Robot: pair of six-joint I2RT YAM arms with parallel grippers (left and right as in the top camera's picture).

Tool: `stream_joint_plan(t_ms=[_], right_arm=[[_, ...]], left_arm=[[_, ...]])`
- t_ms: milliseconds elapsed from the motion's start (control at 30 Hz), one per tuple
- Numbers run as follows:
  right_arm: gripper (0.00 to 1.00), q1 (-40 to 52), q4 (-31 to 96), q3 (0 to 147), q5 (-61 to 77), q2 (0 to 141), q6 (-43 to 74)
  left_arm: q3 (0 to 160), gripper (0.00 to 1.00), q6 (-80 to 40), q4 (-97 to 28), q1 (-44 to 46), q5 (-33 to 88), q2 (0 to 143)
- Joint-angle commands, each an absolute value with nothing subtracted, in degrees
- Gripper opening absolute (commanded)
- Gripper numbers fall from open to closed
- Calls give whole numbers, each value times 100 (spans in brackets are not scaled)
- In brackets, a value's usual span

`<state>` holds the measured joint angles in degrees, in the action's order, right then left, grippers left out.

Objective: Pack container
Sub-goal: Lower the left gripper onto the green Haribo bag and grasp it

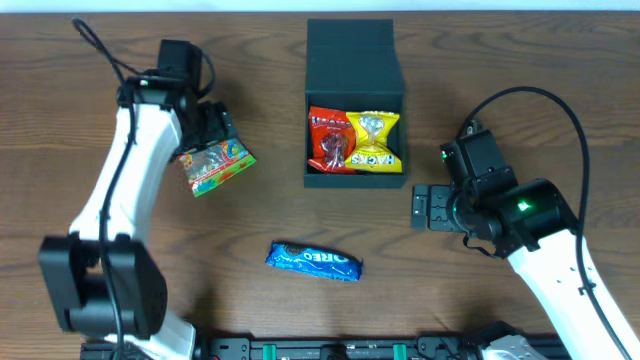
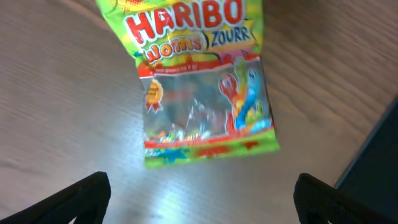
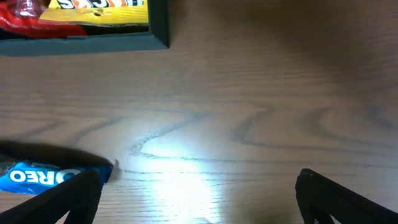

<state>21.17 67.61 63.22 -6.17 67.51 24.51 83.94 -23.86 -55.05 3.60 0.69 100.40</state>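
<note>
The container (image 1: 355,60) is a dark square box with its flap lid open at the back. It holds a red packet (image 1: 328,140) and a yellow packet (image 1: 376,140). A green Haribo bag (image 1: 215,166) lies on the table left of the box. My left gripper (image 1: 220,138) hovers at the bag's far edge, open and empty. In the left wrist view the bag (image 2: 199,87) lies ahead of the open fingers (image 2: 202,199). A blue Oreo packet (image 1: 313,260) lies in front of the box. My right gripper (image 1: 420,207) is open and empty, right of the box's front corner.
The right wrist view shows the box's front corner (image 3: 155,37), the Oreo packet (image 3: 43,177) at lower left and bare wood between the fingers (image 3: 199,199). The box's dark side (image 2: 379,155) edges the left wrist view. The table's front edge carries a black rail (image 1: 330,350).
</note>
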Motion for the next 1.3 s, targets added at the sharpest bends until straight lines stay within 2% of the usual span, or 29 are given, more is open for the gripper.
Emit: stream_joint_plan(t_ms=[0,400,900,1000,1033,1200,1233,1267], right_arm=[[99,2099,6694,6305,-598,6702,2355],[99,2099,6641,6305,-596,6702,2355],[99,2099,6613,6305,-598,6702,2370],[99,2099,6571,6305,-598,6702,2370],[99,2099,6554,6305,-598,6702,2370],[99,2099,6534,6305,-596,6702,2370],[99,2099,6534,6305,-596,6702,2370],[99,2099,6534,6305,-596,6702,2370]], left_arm=[[8547,95,-2580,-5363,54,799,10318],[8547,95,-3345,-4866,-89,1059,11330],[8547,95,-3385,-4602,14,987,11935],[8547,97,-3385,-4617,14,991,11933],[8547,100,-3382,-4617,14,989,11935],[8547,66,-3319,-4622,14,989,11935],[8547,62,-3317,-4626,14,989,11935],[8547,61,-3301,-4630,14,991,11933]])
